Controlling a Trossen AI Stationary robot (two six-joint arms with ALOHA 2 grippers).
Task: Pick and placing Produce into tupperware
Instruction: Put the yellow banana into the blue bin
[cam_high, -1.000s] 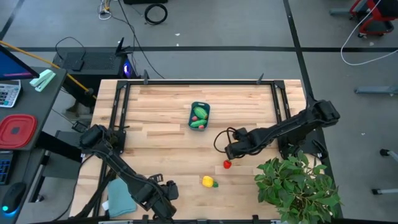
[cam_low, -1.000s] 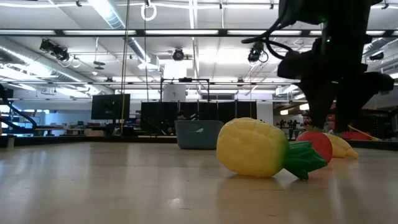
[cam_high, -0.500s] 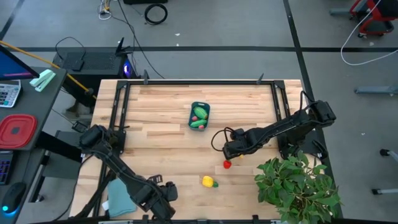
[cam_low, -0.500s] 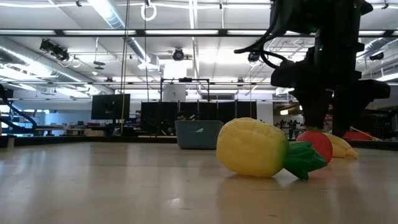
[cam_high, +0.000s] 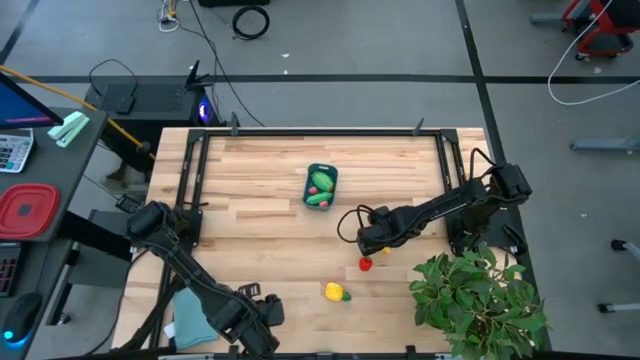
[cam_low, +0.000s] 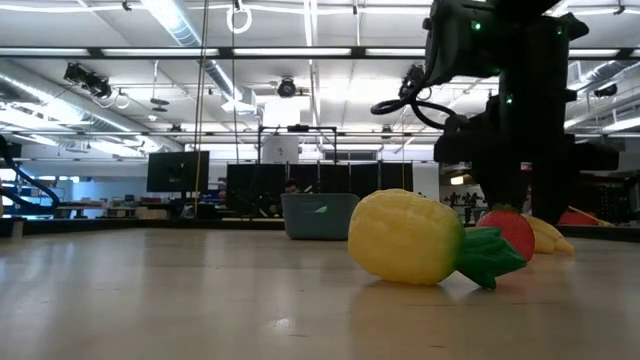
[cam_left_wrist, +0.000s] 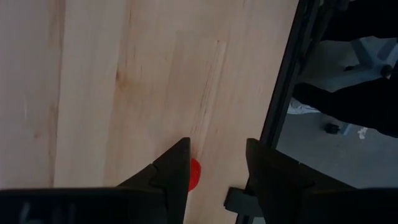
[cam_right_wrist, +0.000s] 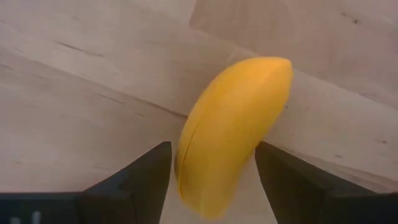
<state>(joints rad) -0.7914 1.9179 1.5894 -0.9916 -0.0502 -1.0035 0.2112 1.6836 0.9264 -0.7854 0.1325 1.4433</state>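
Note:
The yellow banana lies on the wood, and my right gripper is open with one finger on either side of it. From above, the right gripper covers the banana; in the low view the banana shows behind the red strawberry piece. That strawberry and the yellow-and-green piece lie on the table nearer the front edge. The teal tupperware holds green pieces and two small red ones. My left gripper is open and waits at the near left edge.
A leafy potted plant stands at the near right corner, close to the right arm. A folded teal cloth lies by the left arm. Black frame rails border the table. A red square container sits on the side desk.
My right gripper has moved a little toward the table's left edge and come lower over the banana. The produce and the tupperware have stayed where they were.

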